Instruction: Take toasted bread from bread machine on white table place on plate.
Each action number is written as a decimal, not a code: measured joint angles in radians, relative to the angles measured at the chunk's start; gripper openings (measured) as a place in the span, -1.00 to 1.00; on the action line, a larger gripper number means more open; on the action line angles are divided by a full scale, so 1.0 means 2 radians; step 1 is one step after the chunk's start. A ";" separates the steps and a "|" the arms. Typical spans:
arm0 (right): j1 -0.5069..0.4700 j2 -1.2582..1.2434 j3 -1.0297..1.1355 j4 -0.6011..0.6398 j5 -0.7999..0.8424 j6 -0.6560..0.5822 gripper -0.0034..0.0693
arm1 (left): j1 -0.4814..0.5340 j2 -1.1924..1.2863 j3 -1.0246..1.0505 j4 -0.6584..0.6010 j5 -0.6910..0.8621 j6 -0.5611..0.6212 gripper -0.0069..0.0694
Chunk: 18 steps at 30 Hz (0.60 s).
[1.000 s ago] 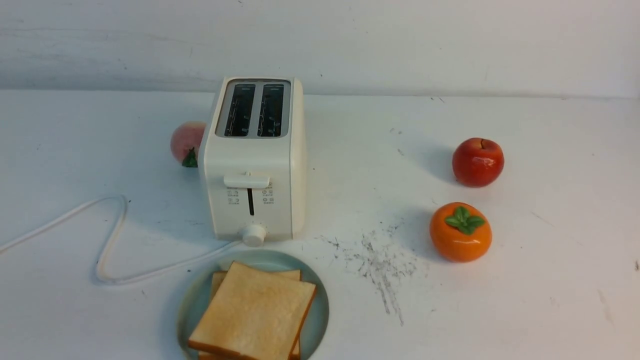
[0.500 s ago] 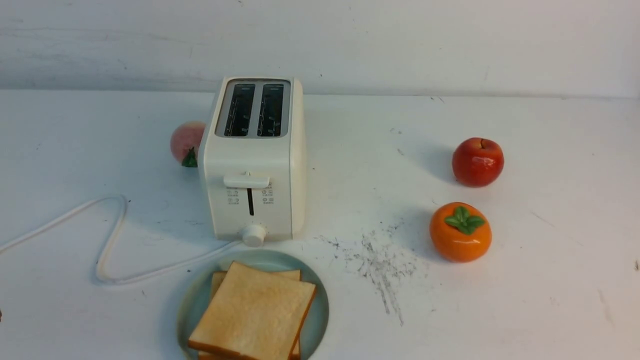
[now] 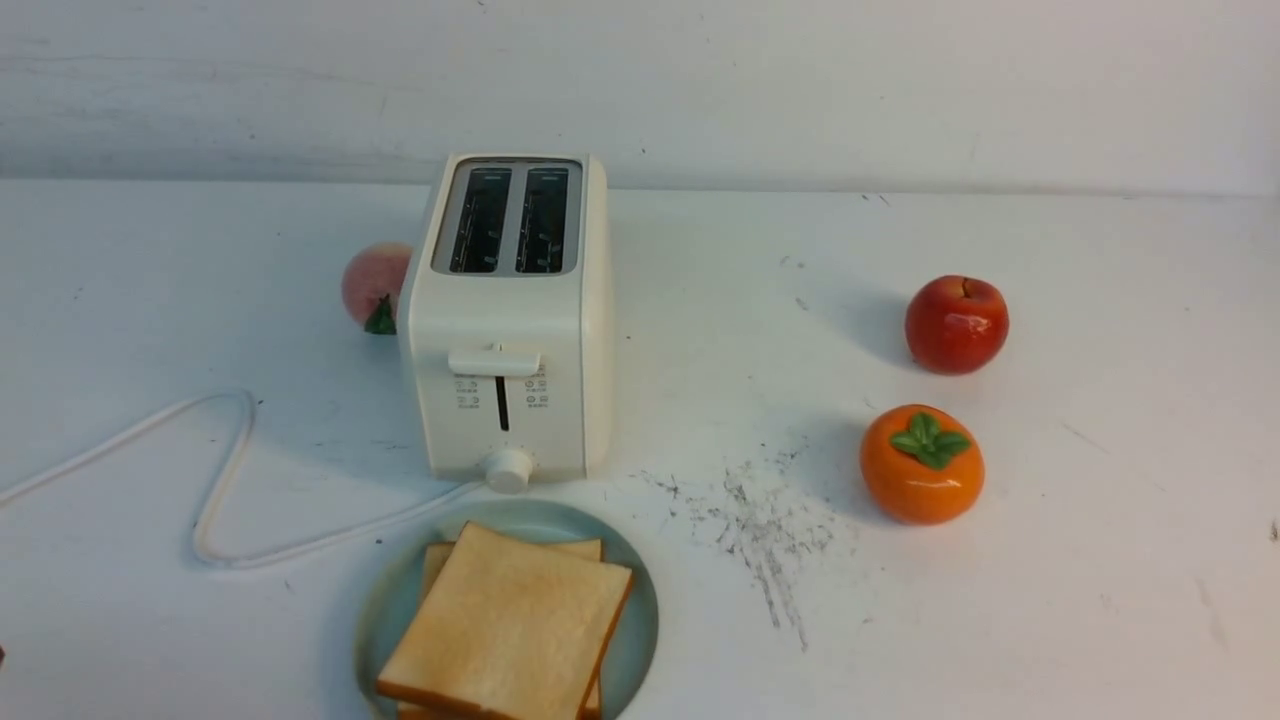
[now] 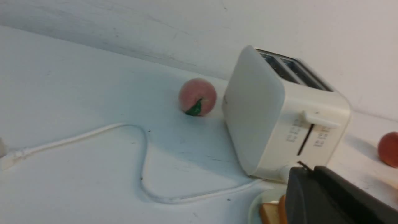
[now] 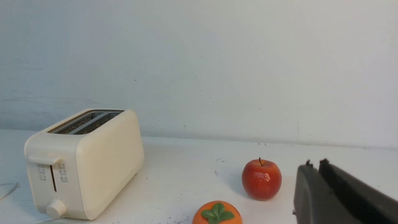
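Resting place of the toast: two square golden-tan slices with orange-brown crusts [image 3: 510,620] lay flat, overlapping and askew, on the round pale blue-green plate [image 3: 642,610], toward the near edge of the scuffed matte white table [image 3: 1080,620].
Change that mattered: both dark slots of the boxy white toaster [image 3: 505,310] stood empty and bread was on the plate, so the job looked finished to me.
Left pincer [image 4: 308,168]: its dark fingers were pressed together, pinching nothing.
Right pincer [image 5: 316,162]: also drawn together, with no bread in it.
Toaster: it stood upright left of the table's middle, between plate and far edge, lever raised.
Fruit: a pink fruit with a green leaf [image 3: 375,285] sat beside the toaster, toward the table's left edge; a glossy red apple [image 3: 956,325] and an orange persimmon with green leaves [image 3: 921,465] were well off to the right.
Obstacles: the white cord [image 3: 235,470] ran close by the plate and might snag a low reach; the fruit hardly mattered.
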<state>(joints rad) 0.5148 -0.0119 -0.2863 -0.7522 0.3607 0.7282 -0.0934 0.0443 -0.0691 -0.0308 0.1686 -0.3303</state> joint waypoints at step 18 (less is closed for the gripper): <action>0.000 0.000 0.000 0.000 0.000 0.000 -0.75 | 0.011 -0.027 0.050 0.002 0.109 -0.001 -0.74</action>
<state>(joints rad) 0.5148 -0.0119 -0.2863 -0.7523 0.3607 0.7282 -0.0720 -0.0100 0.0310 -0.0263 0.3875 -0.3315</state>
